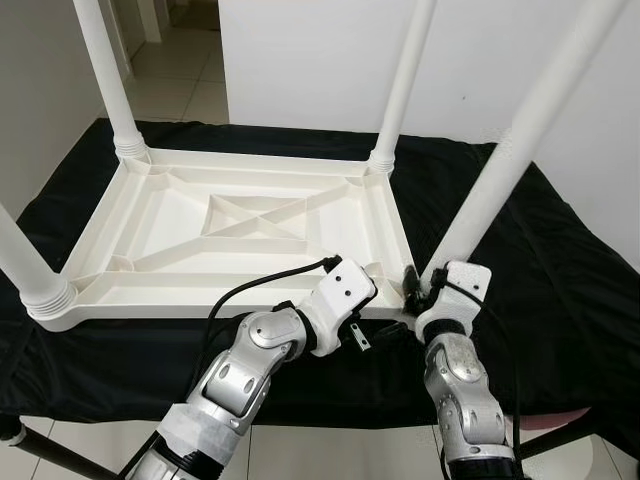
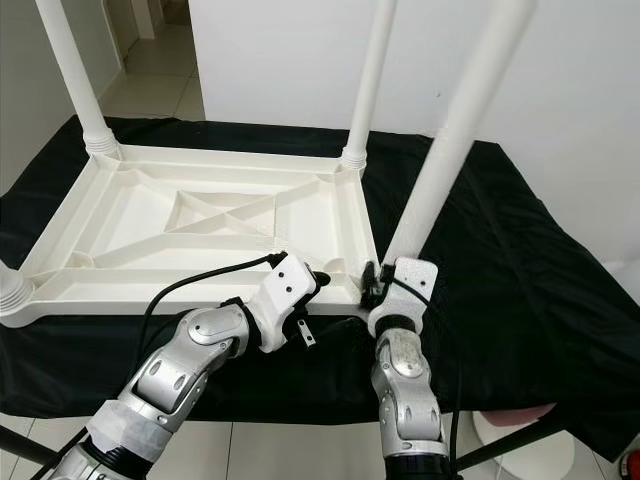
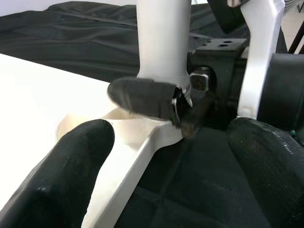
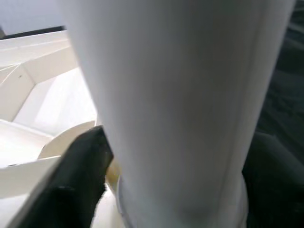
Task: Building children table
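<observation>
A white plastic tabletop (image 1: 200, 300) lies upside down on a black cloth. Legs stand in three corners: far left (image 1: 108, 70), far right (image 1: 403, 85) and near left (image 1: 25, 265). The fourth leg (image 1: 510, 160) leans up to the right from the near right corner. My right gripper (image 1: 418, 285) is shut on its base; in the right wrist view the leg (image 4: 180, 104) passes between the black fingers (image 4: 80, 175). My left gripper (image 1: 372, 295) is open just left of that corner, its fingers (image 3: 61, 175) spread either side of the tabletop's rim (image 3: 142, 152).
The black cloth (image 1: 560, 280) covers the work surface and hangs over its near edge. A white wall (image 1: 320, 60) stands behind, with tiled floor (image 1: 190, 70) at the far left. A pinkish object (image 2: 510, 420) sits low at the right, beside a dark support bar.
</observation>
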